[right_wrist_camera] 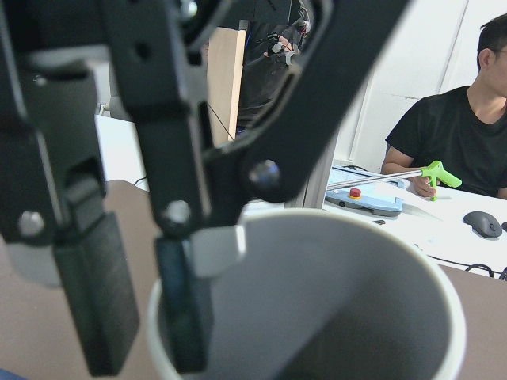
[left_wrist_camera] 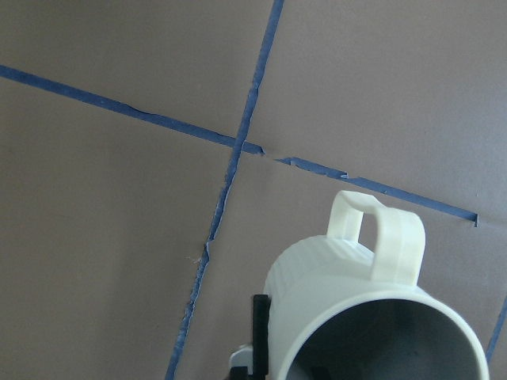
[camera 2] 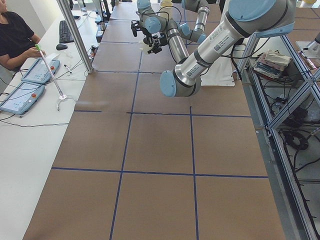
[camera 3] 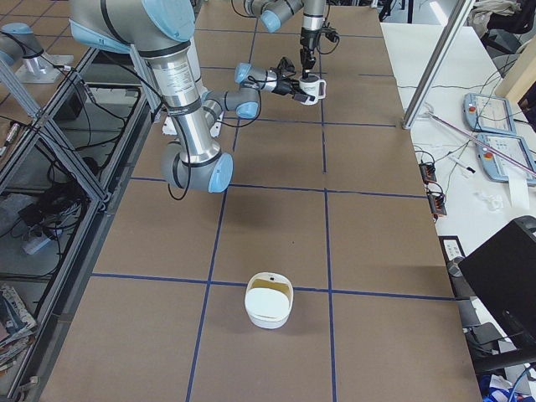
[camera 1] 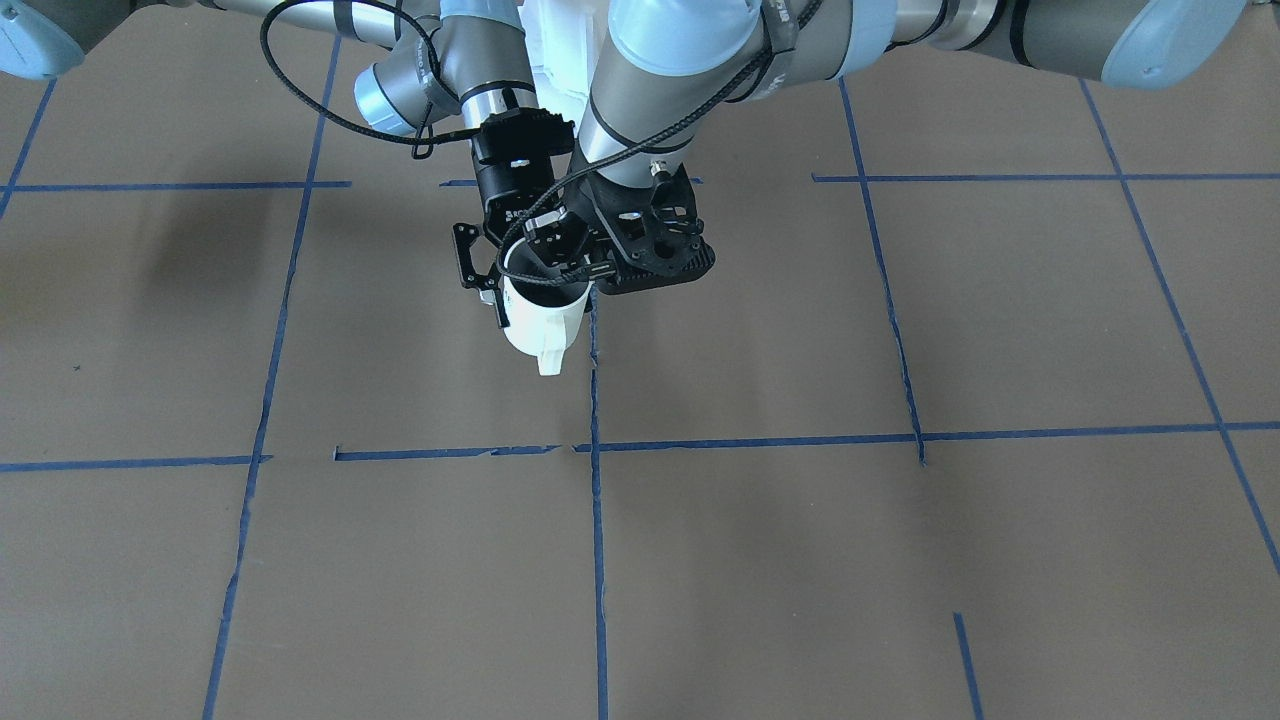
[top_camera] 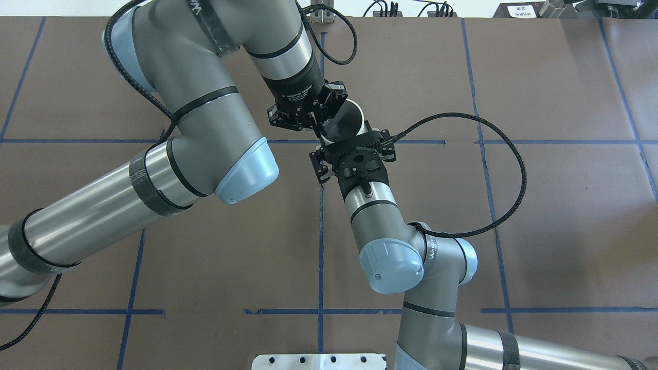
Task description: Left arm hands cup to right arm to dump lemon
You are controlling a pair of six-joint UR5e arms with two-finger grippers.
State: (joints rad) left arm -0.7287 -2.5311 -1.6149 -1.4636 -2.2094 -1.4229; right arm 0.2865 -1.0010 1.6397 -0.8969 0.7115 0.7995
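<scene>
The cup hung above the counter, midway along and nearer the operators' edge. The left gripper pinched its rim on the robot's left. The right gripper set its jaws either side from the robot's edge. A container sat near the right end.

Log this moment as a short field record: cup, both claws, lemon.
cup: white mug, held off the table, mouth up
handle: points away from the robot
left claw: reaches down from above, shut across the cup's rim
right claw: level, at the cup's robot side; grip cannot be told
lemon: not visible in any view
white bowl: on the table toward the robot's right end
</scene>
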